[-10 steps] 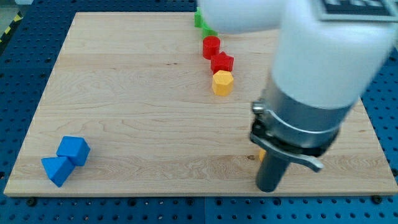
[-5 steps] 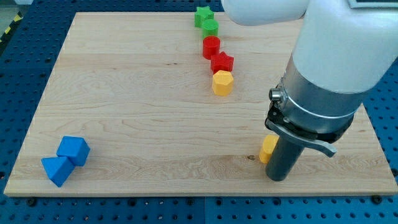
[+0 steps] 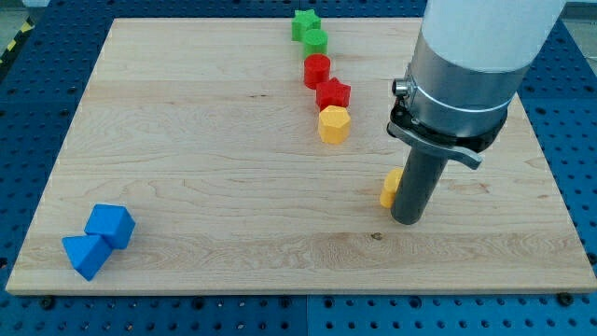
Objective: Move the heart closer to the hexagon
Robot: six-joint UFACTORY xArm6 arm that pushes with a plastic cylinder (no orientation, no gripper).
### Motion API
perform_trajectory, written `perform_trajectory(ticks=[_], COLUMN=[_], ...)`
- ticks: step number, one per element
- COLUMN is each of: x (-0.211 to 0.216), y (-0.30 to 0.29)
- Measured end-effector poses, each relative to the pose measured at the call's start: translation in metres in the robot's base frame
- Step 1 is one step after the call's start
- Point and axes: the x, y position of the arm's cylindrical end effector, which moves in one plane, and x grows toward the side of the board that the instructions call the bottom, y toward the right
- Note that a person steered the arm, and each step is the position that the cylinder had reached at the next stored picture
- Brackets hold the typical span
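Note:
A yellow block, the heart (image 3: 391,188), lies right of the board's middle, mostly hidden behind my rod. My tip (image 3: 408,221) rests on the board, touching the heart's right side. The yellow hexagon (image 3: 333,123) lies up and to the left of the heart, at the lower end of a line of blocks, well apart from it.
Above the hexagon run a red star (image 3: 333,93), a red cylinder (image 3: 316,70), a green cylinder (image 3: 315,40) and a green star (image 3: 303,21). A blue cube (image 3: 111,225) and a blue triangle (image 3: 83,254) sit at the bottom left of the wooden board (image 3: 187,149).
My rod has moved toward the view's top and slightly left. The yellow heart has been pushed up and left with it, closer to the hexagon.

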Motion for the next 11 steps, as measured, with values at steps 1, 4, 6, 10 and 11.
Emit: perform_trajectory(ticks=[1,4,6,10,11], x=[0.0,-0.015,-0.018,-0.029,-0.034], y=[0.025,-0.018,-0.031,0.008,-0.002])
